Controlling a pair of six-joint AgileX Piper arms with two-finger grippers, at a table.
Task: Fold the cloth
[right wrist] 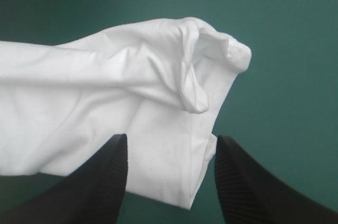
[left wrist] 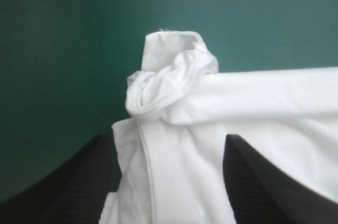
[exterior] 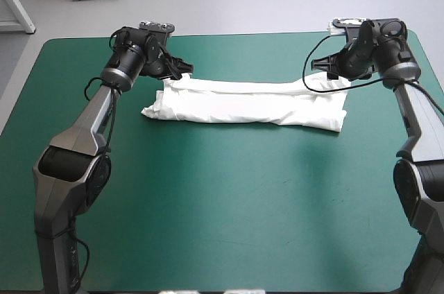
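i see the t-shirt [exterior: 250, 107] as plain white all over, with soft grey shading in its creases. the table cover [exterior: 229, 211] under it is one even teal-green. the left gripper's fingers [left wrist: 68, 187] are black with a fine ribbed grain, and the right gripper's fingers [right wrist: 253, 187] show the same black ribbing. from above, the left arm [exterior: 97, 119] and right arm [exterior: 416, 110] read grey with black joints.

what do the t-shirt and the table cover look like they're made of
T-shirt: thin, soft, matte white fabric, probably cotton; it creases and rolls up at the ends. Table cover: smooth teal-green sheet with a faint sheen, perhaps vinyl or coated fabric; it lies flat without wrinkles.
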